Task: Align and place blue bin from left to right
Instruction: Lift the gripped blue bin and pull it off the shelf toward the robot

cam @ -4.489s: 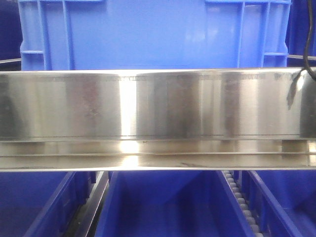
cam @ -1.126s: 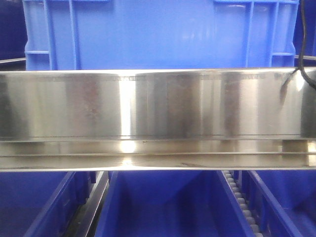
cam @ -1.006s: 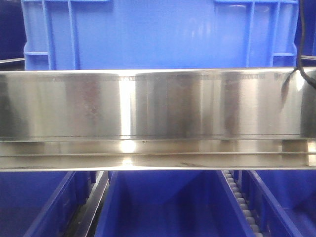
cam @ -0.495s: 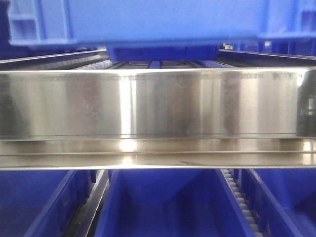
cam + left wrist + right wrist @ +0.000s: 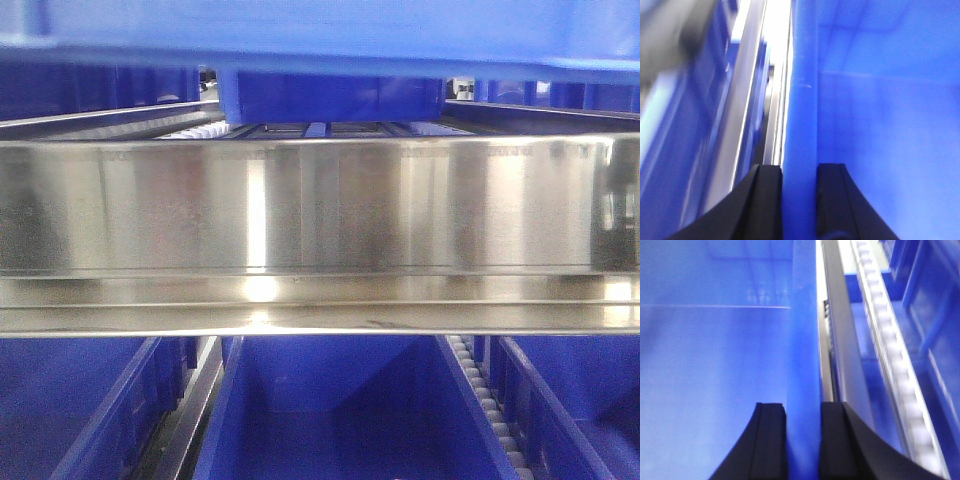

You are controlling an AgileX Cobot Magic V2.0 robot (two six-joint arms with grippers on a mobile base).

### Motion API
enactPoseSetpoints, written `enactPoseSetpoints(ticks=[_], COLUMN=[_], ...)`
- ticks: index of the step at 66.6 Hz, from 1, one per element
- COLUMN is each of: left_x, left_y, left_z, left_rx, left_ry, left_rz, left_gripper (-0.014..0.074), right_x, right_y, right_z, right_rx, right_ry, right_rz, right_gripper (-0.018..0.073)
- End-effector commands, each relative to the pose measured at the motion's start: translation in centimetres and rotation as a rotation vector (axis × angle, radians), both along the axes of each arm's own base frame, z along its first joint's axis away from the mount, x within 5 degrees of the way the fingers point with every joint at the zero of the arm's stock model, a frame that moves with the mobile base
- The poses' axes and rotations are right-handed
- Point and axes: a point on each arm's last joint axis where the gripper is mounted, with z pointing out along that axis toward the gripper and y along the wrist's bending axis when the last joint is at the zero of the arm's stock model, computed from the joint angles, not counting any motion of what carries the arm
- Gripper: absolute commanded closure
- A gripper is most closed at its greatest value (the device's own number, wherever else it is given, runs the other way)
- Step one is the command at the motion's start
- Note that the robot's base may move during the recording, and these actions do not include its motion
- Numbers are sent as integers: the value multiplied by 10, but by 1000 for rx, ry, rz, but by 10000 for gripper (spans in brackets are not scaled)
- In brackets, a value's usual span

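Note:
The blue bin [image 5: 320, 25] hangs above the roller shelf, and only its underside and lower edge show along the top of the front view. In the left wrist view my left gripper [image 5: 800, 170] is shut on the bin's left wall [image 5: 802, 100], one black finger [image 5: 767, 200] outside and one inside. The right wrist view shows my right gripper [image 5: 802, 407] shut on the bin's right wall [image 5: 802, 315] in the same way, with one finger [image 5: 771, 440] inside the bin. Neither gripper appears in the front view.
A wide polished steel beam [image 5: 320, 210] crosses the front view below the bin. Under it stand dark blue bins [image 5: 330, 410] with a roller track [image 5: 490, 410] between them. A steel rail [image 5: 747, 100] runs beside the left wall, a white roller track [image 5: 890, 355] beside the right.
The bin stood behind the steel beam and drifted slightly right. It has since risen, so its side wall has left the front view and only its bottom shows.

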Motion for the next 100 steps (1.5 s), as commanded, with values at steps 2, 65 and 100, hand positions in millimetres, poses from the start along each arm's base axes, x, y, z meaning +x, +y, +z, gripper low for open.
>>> enactPoseSetpoints(ticks=[2,65,100], left_x=[-28,-82,-81], left_y=[0,20,19], left_z=[2,-3,-2], left_rx=[-47,-50,-34], left_ry=[-97,-150,-171], left_rz=[-25,-80,-112], left_gripper=[707,707,707], right_x=[-23,-70,-70], right_y=[-4,-8,-8], right_z=[19,4,5], right_rx=[57,36,2], right_ry=[-121,-123,-136], right_rz=[23,28,53], right_gripper=[637,637,637])
